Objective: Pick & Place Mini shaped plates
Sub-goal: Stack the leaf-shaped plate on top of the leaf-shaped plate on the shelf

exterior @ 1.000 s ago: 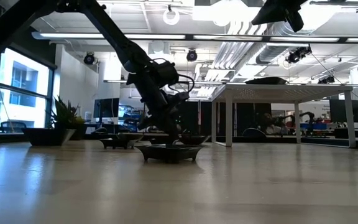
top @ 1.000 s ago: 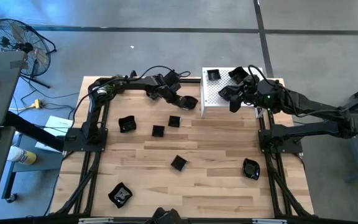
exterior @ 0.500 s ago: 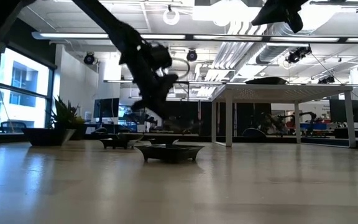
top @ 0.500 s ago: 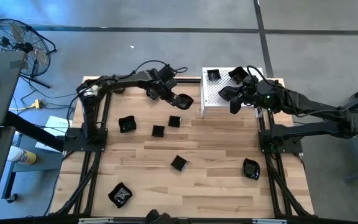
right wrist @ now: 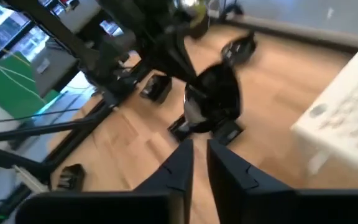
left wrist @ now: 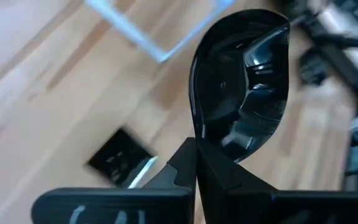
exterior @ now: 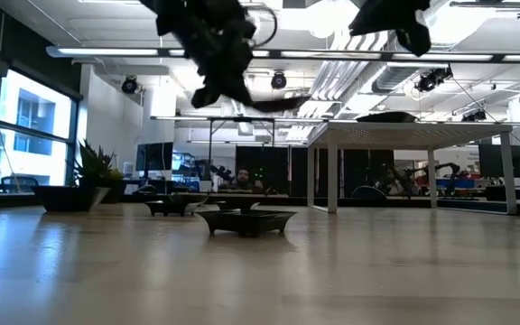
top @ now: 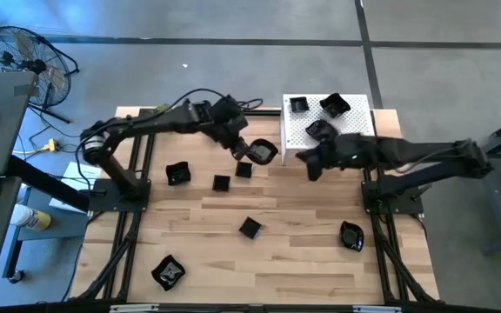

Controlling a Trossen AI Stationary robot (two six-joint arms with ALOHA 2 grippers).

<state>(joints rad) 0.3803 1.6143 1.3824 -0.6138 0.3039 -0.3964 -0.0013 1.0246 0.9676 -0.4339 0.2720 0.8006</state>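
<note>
While pinched only by its rim in closed left gripper (left wrist: 196,163), black plate (left wrist: 241,93) hung above bench (top: 303,235) beside white stand (top: 296,130); could've slipped or clipped nearly closed, empty right gripper (top: 306,163).

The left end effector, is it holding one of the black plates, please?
Yes, the left end effector is shut on the rim of a glossy black plate.

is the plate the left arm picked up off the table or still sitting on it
Off the table. The left gripper pinches the plate by its rim; in the low view it hangs high above the tabletop.
</note>
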